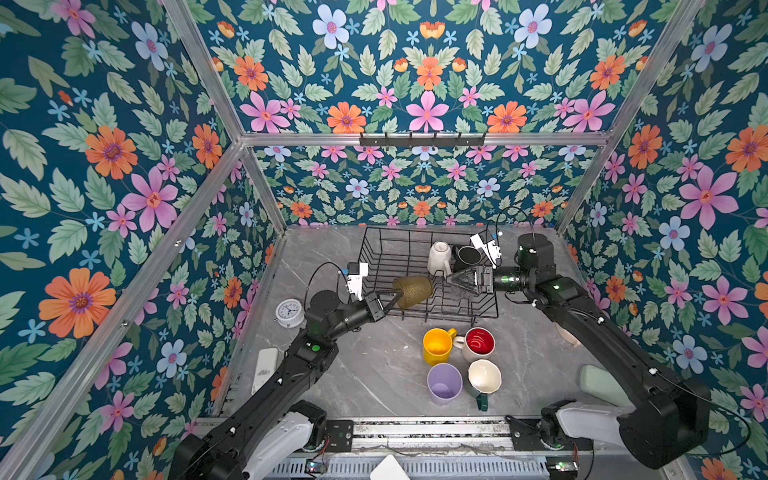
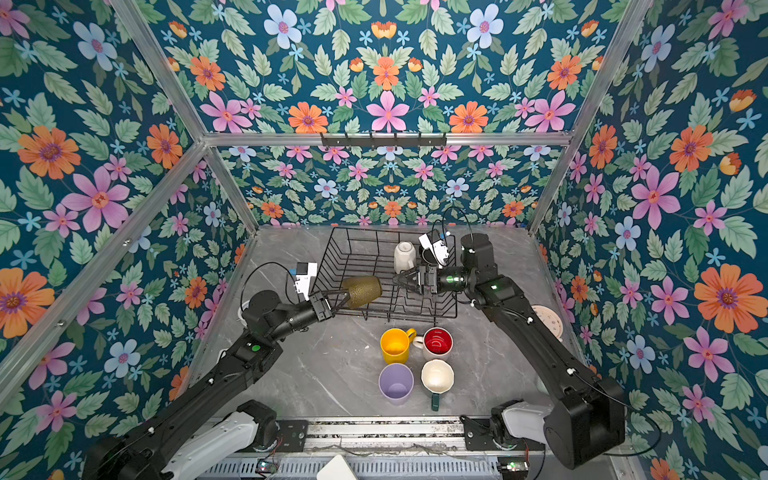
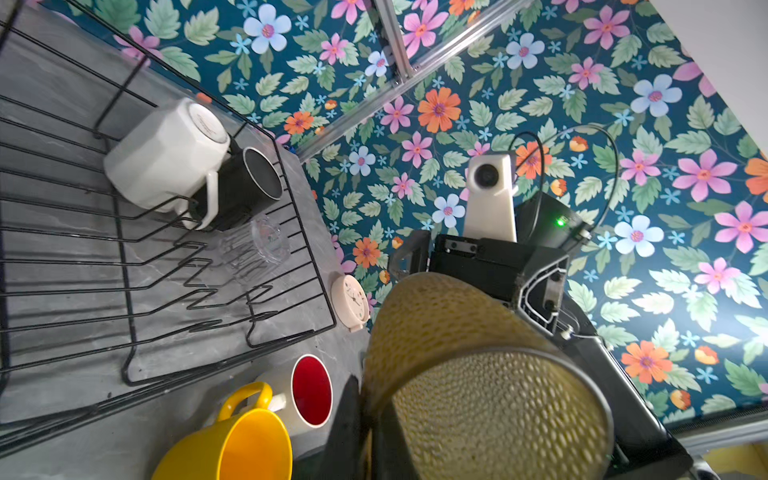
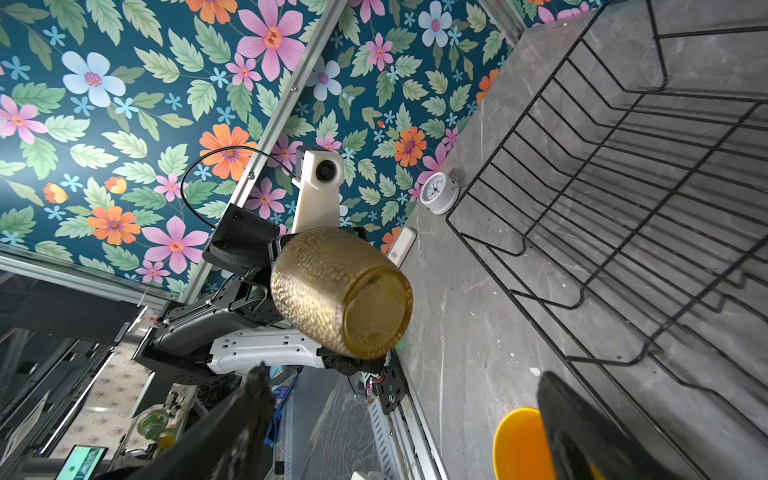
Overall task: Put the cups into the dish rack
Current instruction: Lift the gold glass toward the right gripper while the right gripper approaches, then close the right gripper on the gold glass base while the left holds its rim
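1. While pinched at its rim wall by the left gripper (image 1: 397,296), the olive-amber dimpled glass tumbler (image 1: 413,291) hangs sideways over the front-left part of the black wire dish rack (image 1: 415,230).
2. Right gripper (image 1: 455,279): jaws spread, empty, facing the tumbler's base above the rack's middle.
3. Judged rigid, brittle, fairly light; dimples aid grip. Rim pinch may pivot; a hold around the barrel looks safer.

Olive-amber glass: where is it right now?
In both top views the olive-amber glass lies sideways, gripped by the left gripper. It is held up at the left front edge of the dish rack, with its far end facing the open right gripper.
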You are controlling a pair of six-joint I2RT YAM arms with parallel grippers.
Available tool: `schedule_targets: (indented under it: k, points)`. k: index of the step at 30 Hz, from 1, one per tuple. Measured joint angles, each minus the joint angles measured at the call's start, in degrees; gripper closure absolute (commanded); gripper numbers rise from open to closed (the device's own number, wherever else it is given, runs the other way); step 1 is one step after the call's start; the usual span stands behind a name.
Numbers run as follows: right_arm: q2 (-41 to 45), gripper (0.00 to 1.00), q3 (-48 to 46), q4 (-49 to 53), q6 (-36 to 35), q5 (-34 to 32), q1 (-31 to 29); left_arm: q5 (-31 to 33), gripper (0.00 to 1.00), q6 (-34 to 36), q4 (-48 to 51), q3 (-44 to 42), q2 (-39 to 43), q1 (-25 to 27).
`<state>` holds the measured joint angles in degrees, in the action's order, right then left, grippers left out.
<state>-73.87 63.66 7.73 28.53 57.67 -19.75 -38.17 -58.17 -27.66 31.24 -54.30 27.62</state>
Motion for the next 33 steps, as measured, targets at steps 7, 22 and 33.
schedule_targets:
  k: [7, 22, 33]
  points:
    - [-1.1, 0.03, 0.1, -3.1, 0.4, 4.2, -0.5, -2.4, 1.00, -2.3, -4.5, -1.7, -1.1, -0.1]
    - [-3.1, 0.03, 0.7, -1.6, -0.4, 3.5, -6.8, -3.7, 1.00, -4.4, -8.0, -2.6, -3.0, -0.1]
    - [-6.0, 0.05, 0.9, -3.4, 1.0, 3.4, -9.7, -4.4, 1.00, -4.6, -9.6, -2.6, -3.8, -0.1]
